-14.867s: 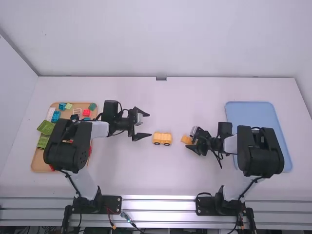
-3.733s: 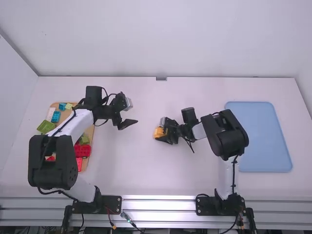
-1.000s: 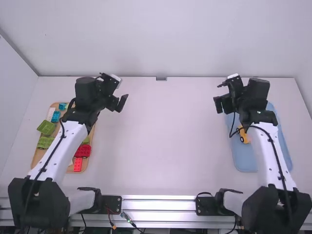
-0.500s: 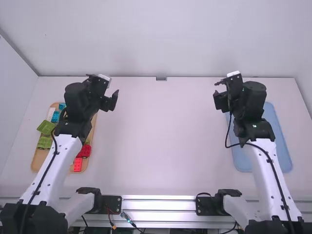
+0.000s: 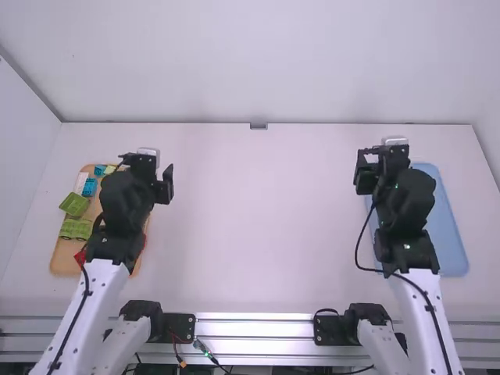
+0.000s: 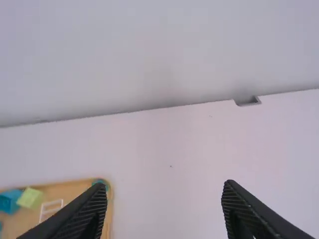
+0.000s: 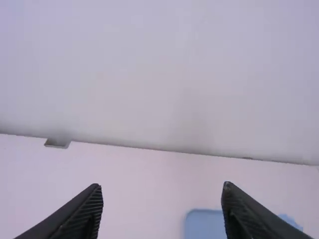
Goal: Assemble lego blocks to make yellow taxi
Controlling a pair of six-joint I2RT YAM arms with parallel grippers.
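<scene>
Both the left gripper [image 6: 164,188] and right gripper [image 7: 162,188] have fingers apart; lowering the left carelessly could jostle the light-green block [image 6: 30,197] far below its fingers.

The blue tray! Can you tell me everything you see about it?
The blue tray is light blue, with rounded corners, and looks like plastic. It's longer than it is wide and lies flat on the right side of the white table. The right arm is over it and hides part of it, so I can't tell what's under there.
</scene>
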